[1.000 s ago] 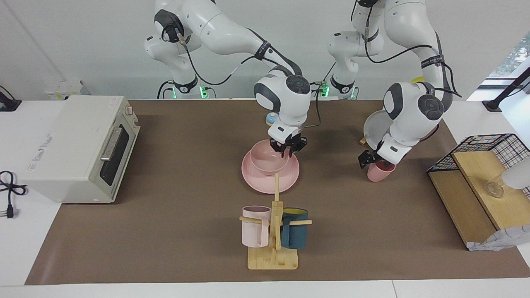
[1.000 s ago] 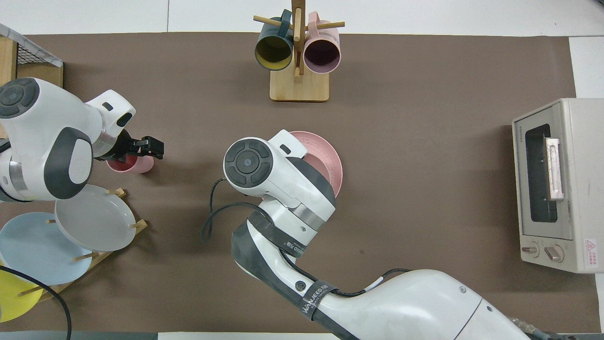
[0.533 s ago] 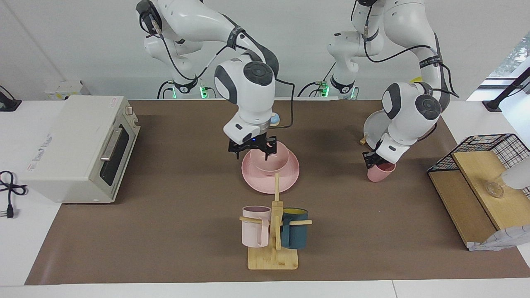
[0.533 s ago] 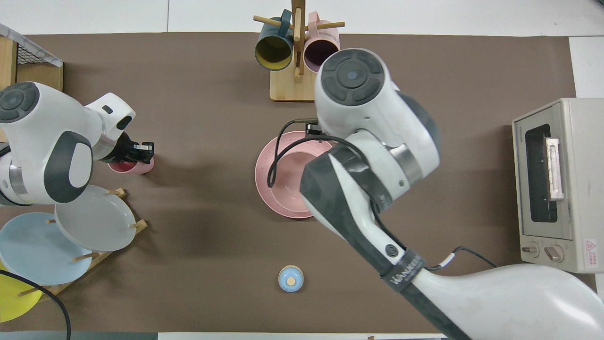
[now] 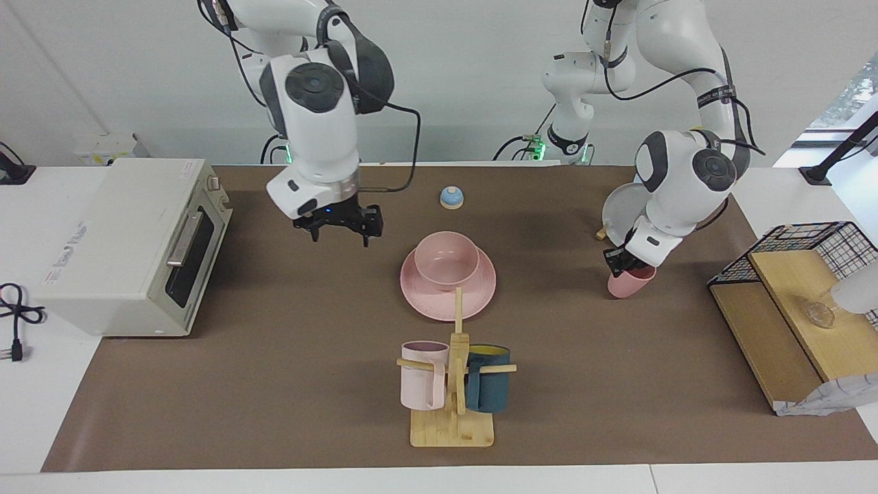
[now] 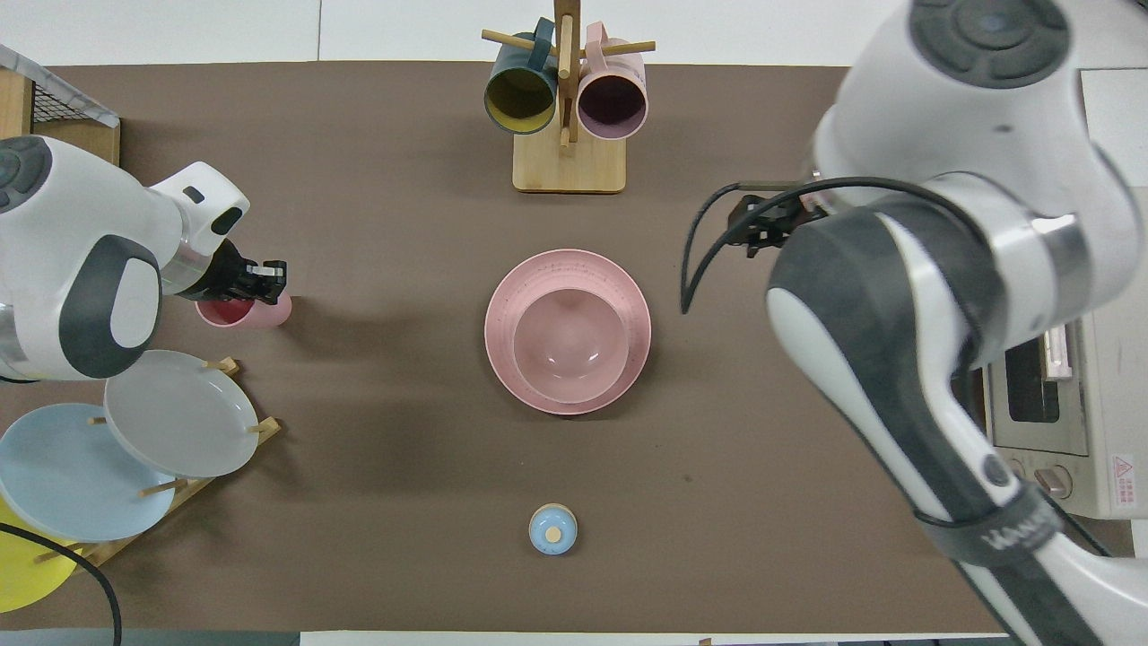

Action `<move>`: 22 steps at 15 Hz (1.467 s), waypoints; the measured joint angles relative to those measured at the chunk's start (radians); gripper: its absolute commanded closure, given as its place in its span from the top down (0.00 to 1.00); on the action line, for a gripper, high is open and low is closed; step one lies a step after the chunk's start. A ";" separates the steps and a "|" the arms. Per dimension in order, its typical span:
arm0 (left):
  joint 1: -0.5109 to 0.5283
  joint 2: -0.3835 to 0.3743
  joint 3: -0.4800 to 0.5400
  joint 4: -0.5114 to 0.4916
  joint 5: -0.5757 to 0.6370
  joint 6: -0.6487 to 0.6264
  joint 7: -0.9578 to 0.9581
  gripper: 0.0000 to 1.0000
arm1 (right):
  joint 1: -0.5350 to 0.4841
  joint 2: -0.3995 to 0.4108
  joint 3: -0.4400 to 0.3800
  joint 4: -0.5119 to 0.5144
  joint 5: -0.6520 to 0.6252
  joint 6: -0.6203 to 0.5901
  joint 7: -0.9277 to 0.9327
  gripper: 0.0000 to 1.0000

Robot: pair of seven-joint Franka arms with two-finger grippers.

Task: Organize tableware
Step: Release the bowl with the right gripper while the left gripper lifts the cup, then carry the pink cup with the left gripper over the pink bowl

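Observation:
The pink plate (image 5: 426, 306) (image 6: 630, 298) lies mid-table with the pink bowl (image 5: 446, 258) (image 6: 568, 346) sitting in it. The small pink cup (image 5: 631, 282) (image 6: 244, 312) is held just off the mat toward the left arm's end, next to the plate rack. My left gripper (image 5: 619, 263) (image 6: 262, 278) is shut on the cup's rim. My right gripper (image 5: 337, 230) (image 6: 769, 224) hangs open and empty over the mat between the plate and the oven.
A wooden mug rack (image 5: 453, 418) (image 6: 568, 161) holds a pale-pink mug and a dark-teal mug. A toaster oven (image 5: 130, 240) stands at the right arm's end. A plate rack holds grey (image 6: 179, 422), blue and yellow plates. A small blue knob (image 5: 451, 197) and a wire shelf (image 5: 802, 302) are also here.
My right gripper opened, leaving the bowl on the plate, then rose and swung toward the oven. My left gripper closed onto the pink cup's rim.

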 measured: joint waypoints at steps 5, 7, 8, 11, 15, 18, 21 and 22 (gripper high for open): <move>-0.244 0.061 -0.006 0.293 -0.058 -0.187 -0.409 0.00 | -0.014 -0.069 -0.067 -0.021 0.006 -0.070 -0.070 1.00; -0.343 0.108 -0.008 0.353 -0.062 -0.166 -0.553 0.00 | -0.023 -0.068 -0.067 -0.030 0.006 -0.070 -0.070 1.00; -0.384 0.132 -0.007 0.365 -0.062 -0.142 -0.610 0.00 | -0.027 -0.068 -0.067 -0.034 0.006 -0.070 -0.070 1.00; -0.450 0.206 -0.007 0.368 -0.062 -0.065 -0.688 0.00 | -0.033 -0.076 -0.068 -0.045 0.006 -0.068 -0.071 1.00; -0.478 0.253 -0.005 0.331 -0.062 0.001 -0.744 0.00 | -0.032 -0.111 -0.147 -0.073 0.006 -0.060 -0.211 1.00; -0.490 0.262 -0.005 0.274 -0.062 0.067 -0.761 0.00 | -0.019 -0.130 -0.200 -0.121 0.009 -0.014 -0.255 1.00; -0.493 0.263 -0.004 0.227 -0.062 0.114 -0.774 0.00 | -0.002 -0.134 -0.202 -0.130 0.009 -0.005 -0.255 1.00; -0.495 0.264 -0.004 0.211 -0.062 0.132 -0.778 0.00 | 0.001 -0.135 -0.208 -0.131 0.009 -0.005 -0.255 1.00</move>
